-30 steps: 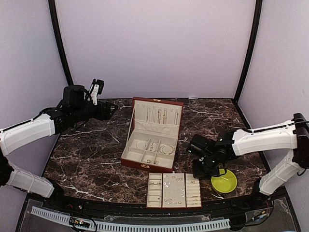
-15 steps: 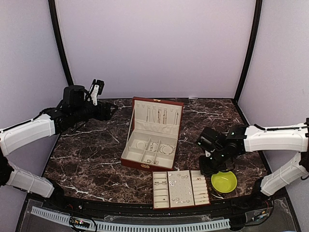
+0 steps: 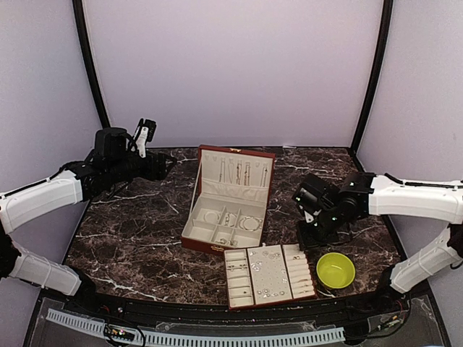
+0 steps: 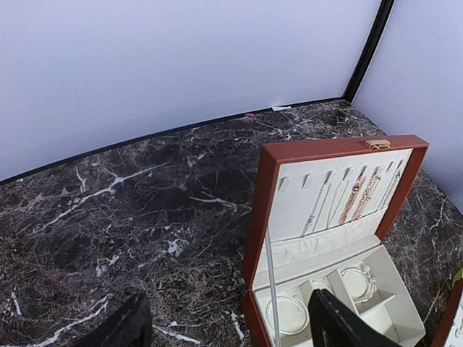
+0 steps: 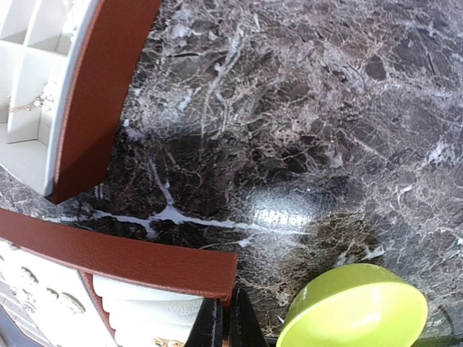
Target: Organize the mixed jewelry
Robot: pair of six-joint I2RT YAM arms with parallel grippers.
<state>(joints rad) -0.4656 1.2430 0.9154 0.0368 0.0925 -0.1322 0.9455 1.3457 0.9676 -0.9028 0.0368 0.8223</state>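
Note:
The mixed jewelry [image 3: 266, 278] lies as tiny silvery pieces in the cream-lined compartment tray [image 3: 239, 298] near the table's front edge. My right gripper [image 3: 307, 243] is shut on that tray's far right corner. In the right wrist view its fingers [image 5: 214, 327] pinch the reddish-brown tray rim [image 5: 123, 260], and a few small pieces of mixed jewelry [image 5: 29, 278] show at the lower left. My left gripper [image 3: 163, 166] hovers open at the back left, well above the table. Its fingertips [image 4: 340, 325] frame mostly bare table, with the open reddish-brown box [image 4: 329, 217] to the right.
The open reddish-brown box [image 3: 228, 210] stands mid-table with chains hung in its lid and bracelets in its compartments. A yellow-green bowl [image 3: 336, 270] sits right of the tray, close to the right gripper, and appears as bowl [image 5: 354, 311] beside the fingers.
The right gripper has moved back and to the right, dragging the compartment tray with it. The tray now sits turned, its right end farther back. The left arm has not moved.

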